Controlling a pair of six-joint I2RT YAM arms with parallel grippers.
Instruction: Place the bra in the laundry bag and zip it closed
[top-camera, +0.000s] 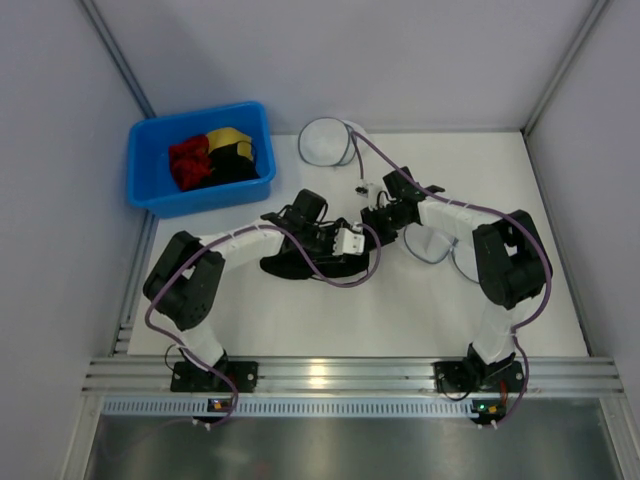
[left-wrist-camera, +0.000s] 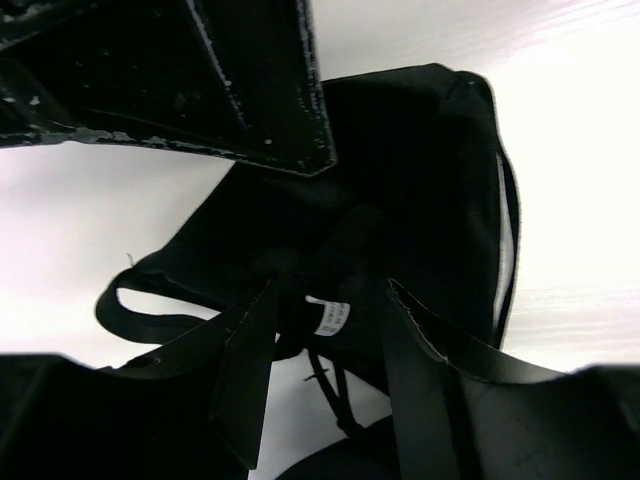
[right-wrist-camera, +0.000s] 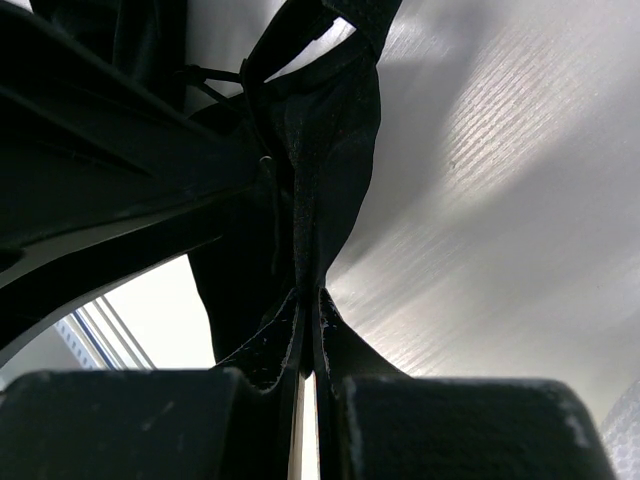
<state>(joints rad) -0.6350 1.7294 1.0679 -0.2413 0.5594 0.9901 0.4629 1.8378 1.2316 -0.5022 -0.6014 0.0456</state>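
Observation:
The black bra (top-camera: 292, 266) lies crumpled at the table's middle, one end lifted. My right gripper (top-camera: 378, 220) is shut on a fold of the bra (right-wrist-camera: 320, 170), pinched at its fingertips (right-wrist-camera: 308, 298). My left gripper (top-camera: 364, 238) stands open right beside it, its fingers (left-wrist-camera: 245, 370) astride the bra's (left-wrist-camera: 420, 180) fabric and white label (left-wrist-camera: 331, 318) without closing on them. A thin strap runs between those fingers. The laundry bag (top-camera: 436, 250), see-through mesh with dark hoop rims, lies flat under my right forearm, partly hidden.
A blue bin (top-camera: 150, 195) at the back left holds a red garment (top-camera: 188, 163) and a yellow-and-black garment (top-camera: 230, 150). A whiter round mesh case (top-camera: 322, 140) sits at the back centre. Grey walls close in the table on three sides.

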